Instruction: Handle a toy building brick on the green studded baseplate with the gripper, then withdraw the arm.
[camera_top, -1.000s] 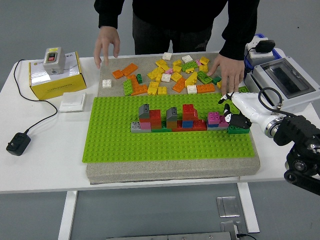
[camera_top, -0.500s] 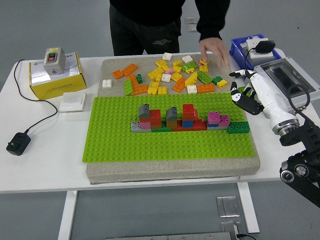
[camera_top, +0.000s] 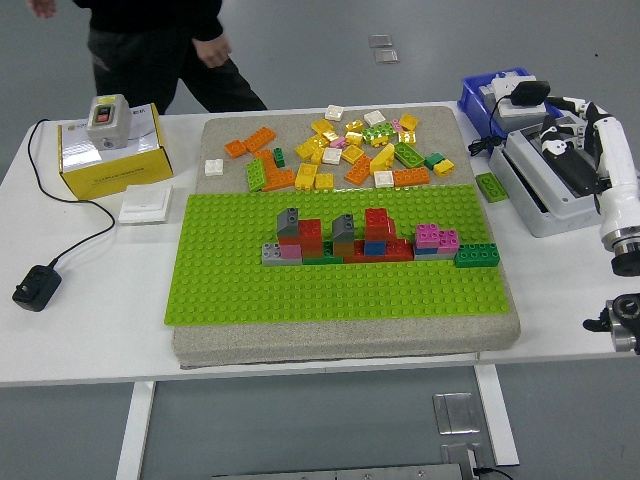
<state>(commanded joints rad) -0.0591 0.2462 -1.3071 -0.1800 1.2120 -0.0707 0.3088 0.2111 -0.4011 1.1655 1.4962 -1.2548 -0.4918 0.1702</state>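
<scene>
The green studded baseplate (camera_top: 340, 290) lies on a grey pad in the middle of the table. A row of joined bricks (camera_top: 355, 240) in red, grey, pink and blue stands on it, and a dark green brick (camera_top: 477, 256) sits at the row's right end. My right hand (camera_top: 570, 125) is pulled back to the far right, over the grey box, with fingers relaxed and nothing in them. My left arm does not show.
Loose bricks (camera_top: 340, 150) in orange, yellow, green and white lie on the pad behind the baseplate. A small green brick (camera_top: 490, 186) lies beside the grey box (camera_top: 555, 175). A yellow box (camera_top: 108, 150) with a switch stands at left. A person (camera_top: 150, 50) walks away at top left.
My right hand has let go of the dark green brick and drawn back right and away from the baseplate. The person has taken both hands off the table and moved left.
</scene>
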